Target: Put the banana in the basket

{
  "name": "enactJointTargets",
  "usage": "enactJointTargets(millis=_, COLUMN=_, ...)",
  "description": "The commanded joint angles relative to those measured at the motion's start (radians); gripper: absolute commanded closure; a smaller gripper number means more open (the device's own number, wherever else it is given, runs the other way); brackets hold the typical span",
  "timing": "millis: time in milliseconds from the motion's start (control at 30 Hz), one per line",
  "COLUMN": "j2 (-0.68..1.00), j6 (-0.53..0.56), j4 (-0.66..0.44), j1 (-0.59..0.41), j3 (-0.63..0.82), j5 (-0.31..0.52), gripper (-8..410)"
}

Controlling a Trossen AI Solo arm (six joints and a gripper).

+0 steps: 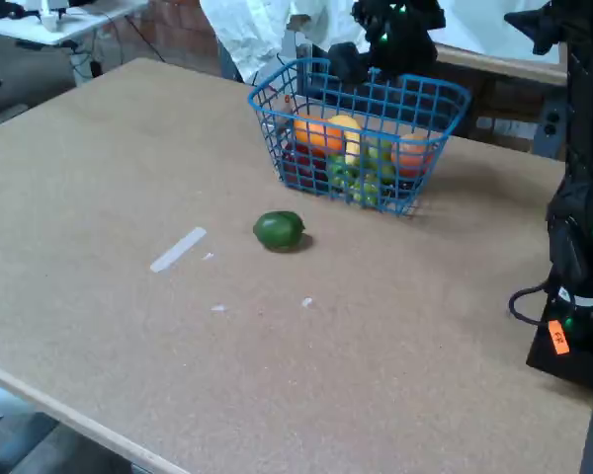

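The blue wire-mesh basket point(430, 94) stands on the far part of the brown table. Inside it a yellow banana point(350, 138) lies among orange, red and green fruit, seen through the mesh. My black gripper point(381, 54) hovers just over the basket's far rim, above the fruit. It is dark against a dark background, so its fingers are not distinct. I cannot tell whether it touches the banana.
A round green fruit point(279, 229) rests on the table in front of the basket. A white strip point(178, 249) and small white scraps lie to its left. The arm's black base point(578, 296) with cables stands at the right edge. White cloth hangs behind the basket.
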Motion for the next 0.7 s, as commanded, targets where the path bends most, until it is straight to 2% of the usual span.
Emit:
enactJointTargets(millis=0, j2=-0.002, j6=-0.011, j4=0.003, j1=0.000, j3=0.000, j5=0.002, gripper=90)
enactJointTargets(millis=667, j2=-0.020, j6=-0.031, j4=0.007, j1=0.001, j3=0.000, j5=0.002, gripper=90)
